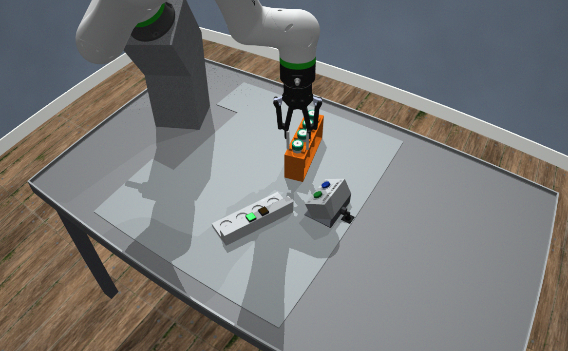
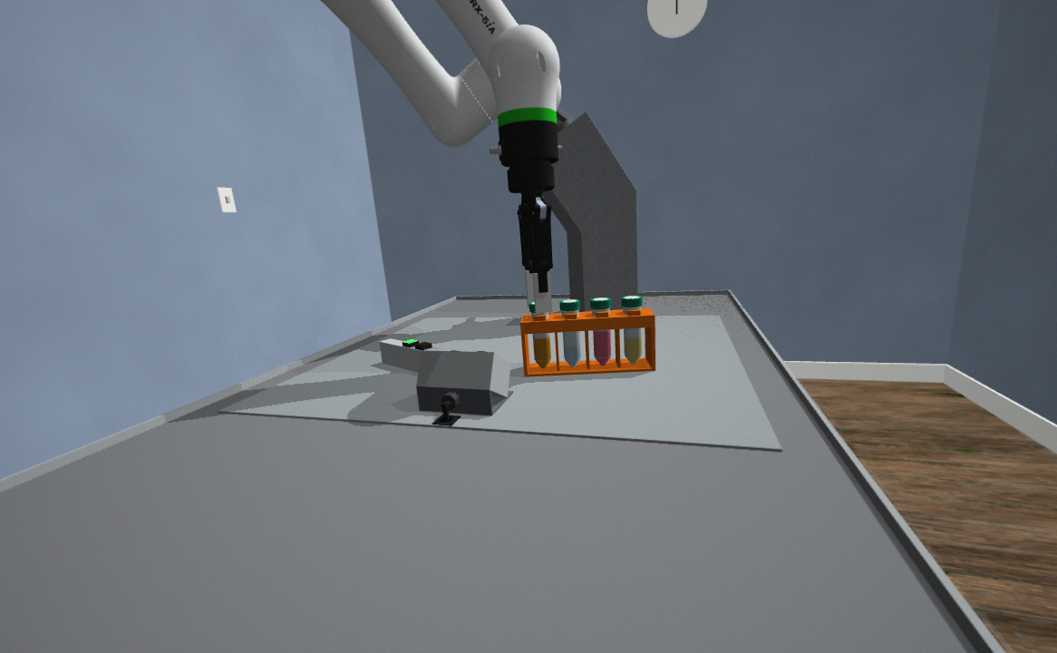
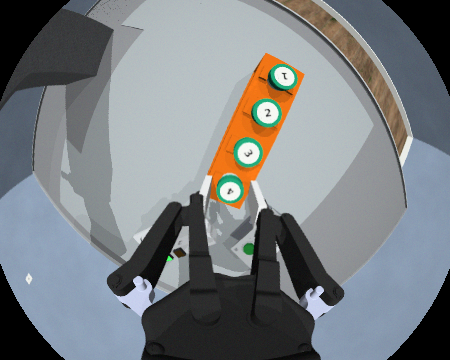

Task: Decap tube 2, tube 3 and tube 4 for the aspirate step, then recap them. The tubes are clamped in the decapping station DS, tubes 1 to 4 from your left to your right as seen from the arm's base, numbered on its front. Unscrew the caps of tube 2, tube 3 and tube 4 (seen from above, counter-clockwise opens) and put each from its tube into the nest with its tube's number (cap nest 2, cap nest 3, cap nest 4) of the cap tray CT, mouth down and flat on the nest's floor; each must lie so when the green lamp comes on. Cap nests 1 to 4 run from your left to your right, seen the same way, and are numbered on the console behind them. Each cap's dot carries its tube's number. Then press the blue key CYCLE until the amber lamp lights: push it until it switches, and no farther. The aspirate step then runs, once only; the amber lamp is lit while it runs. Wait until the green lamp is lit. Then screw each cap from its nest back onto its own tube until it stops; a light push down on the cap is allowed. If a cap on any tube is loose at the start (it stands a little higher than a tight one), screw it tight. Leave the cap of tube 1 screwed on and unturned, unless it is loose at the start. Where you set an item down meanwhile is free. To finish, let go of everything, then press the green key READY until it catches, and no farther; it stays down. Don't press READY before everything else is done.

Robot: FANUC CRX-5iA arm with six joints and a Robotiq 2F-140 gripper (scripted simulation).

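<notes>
The orange decapping station holds four tubes, each with a green cap on. In the wrist view the caps read 1, 2, 3 and 4. My gripper points straight down over tube 4 at the station's near end. Its two fingers stand on either side of cap 4 at cap height. A narrow gap shows on each side, so the fingers are open around the cap. In the exterior view a finger hides most of cap 4.
The cap tray lies in front of the station with its nests empty. Its green lamp is lit and the amber lamp is dark. The key box with the blue key and green key stands to the right.
</notes>
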